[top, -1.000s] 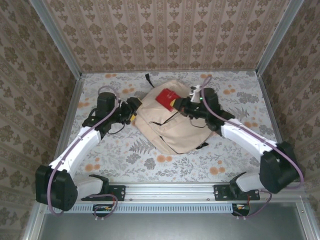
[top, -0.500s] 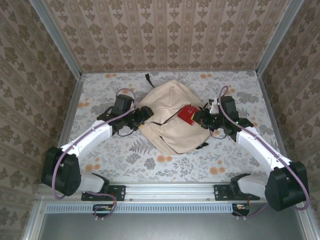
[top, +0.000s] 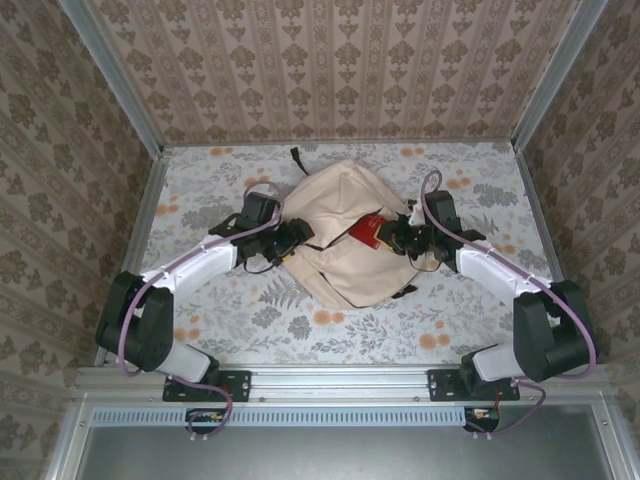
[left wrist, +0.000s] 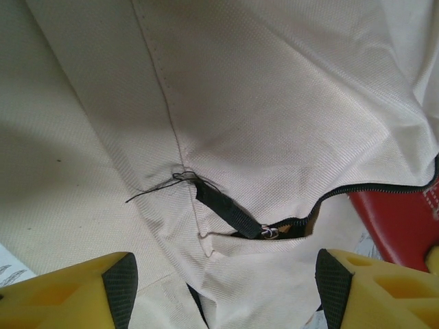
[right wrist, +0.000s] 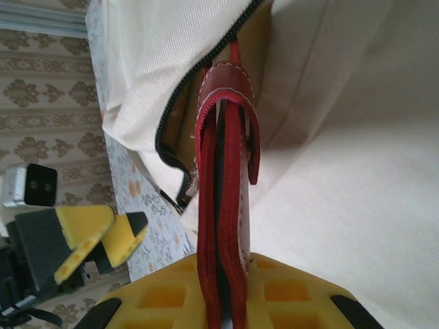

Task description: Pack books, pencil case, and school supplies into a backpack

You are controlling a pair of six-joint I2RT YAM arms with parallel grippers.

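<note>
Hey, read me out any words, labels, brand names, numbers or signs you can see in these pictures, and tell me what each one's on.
None: no readable text in any view.
backpack: plain beige fabric, no label or logo in sight.
red case: plain cover with white stitching, no lettering.
zip pull: too small to tell if it carries a mark.

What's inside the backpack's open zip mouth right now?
The far end of a red notebook, gripped by the right gripper, pokes into the backpack through its zip mouth. Anything deeper is covered by the beige fabric.
</note>
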